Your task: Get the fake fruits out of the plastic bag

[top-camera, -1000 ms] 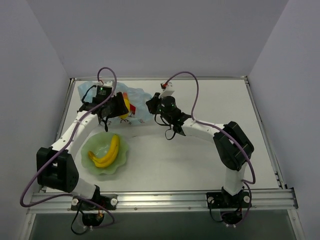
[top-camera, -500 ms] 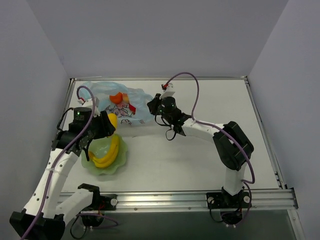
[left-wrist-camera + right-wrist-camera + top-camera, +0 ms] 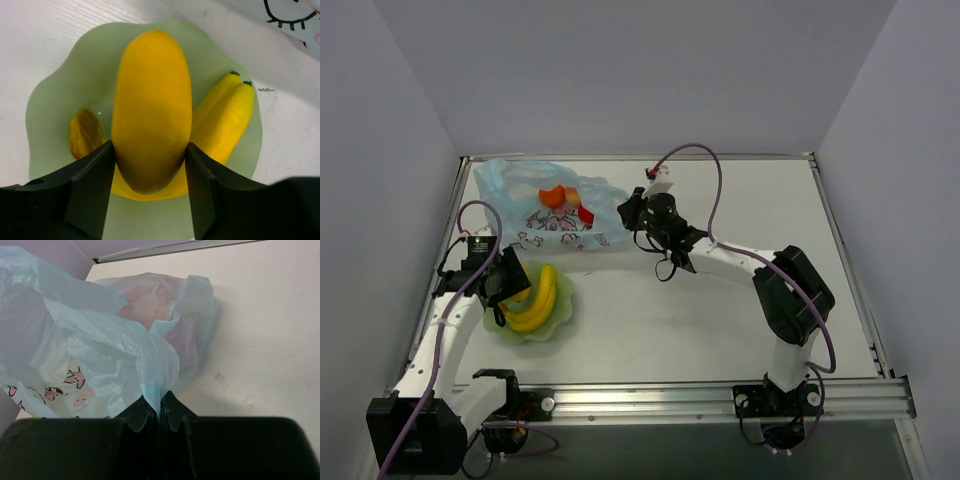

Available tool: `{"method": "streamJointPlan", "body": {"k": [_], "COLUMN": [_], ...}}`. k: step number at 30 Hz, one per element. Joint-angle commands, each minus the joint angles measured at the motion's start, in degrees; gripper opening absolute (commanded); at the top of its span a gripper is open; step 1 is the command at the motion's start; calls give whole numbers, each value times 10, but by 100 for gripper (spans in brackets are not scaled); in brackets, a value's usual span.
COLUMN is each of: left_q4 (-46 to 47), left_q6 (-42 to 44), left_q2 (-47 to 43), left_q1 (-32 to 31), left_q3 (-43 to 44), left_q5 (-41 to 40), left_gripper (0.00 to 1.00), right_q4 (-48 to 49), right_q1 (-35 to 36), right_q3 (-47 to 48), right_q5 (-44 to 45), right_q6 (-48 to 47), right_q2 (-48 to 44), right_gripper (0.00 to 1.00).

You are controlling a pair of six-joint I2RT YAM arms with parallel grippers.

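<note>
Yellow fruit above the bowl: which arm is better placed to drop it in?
Left. The left gripper holds the yellow fruit directly over the pale green bowl, beside the banana bunch. The right gripper is shut on the plastic bag edge, away from the bowl.

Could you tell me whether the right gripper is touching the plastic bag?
Touching: the right wrist view shows the right gripper, jaws shut on the bag.

SITE: robotics lab test cell, apparently | EVIDENCE: a white table (image 3: 720,330) is enclosed by plain grey walls (image 3: 620,70) | left arm (image 3: 440,330) and right arm (image 3: 730,262) are bolted at an aluminium rail (image 3: 650,400)
</note>
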Motion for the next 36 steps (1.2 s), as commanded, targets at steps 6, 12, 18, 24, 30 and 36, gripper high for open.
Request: {"method": "streamJointPlan", "body": {"k": [6,12,18,24,30,36], "left_q4": [-2,-1,39,111,187,218], "left_q6": [-3,-43,-33,-13,20,43], "left_q2": [-76,-83,57,180,310,417], "left_q1": [1,-52,-188,-193,-187,-181], "left_q3": [44,124,234,258,301,372], "left_q5": [-30,19,-35,-113,-87,-38], "left_gripper": [67,57,46,31,16,45], "right_q4": [31,43,43,36,33,29], "right_q1": [-2,-2,1,4,9,10], "right_q3": [-32,-56,-72,-66,-45,-30], "right_q5": [-10,-5,3,12,8,6], "right_q6": [-2,6,12,13,14,13], "right_q2": [-37,-41,-44,-43,-38,-24], "right_gripper": [0,0,0,0,0,0]}}
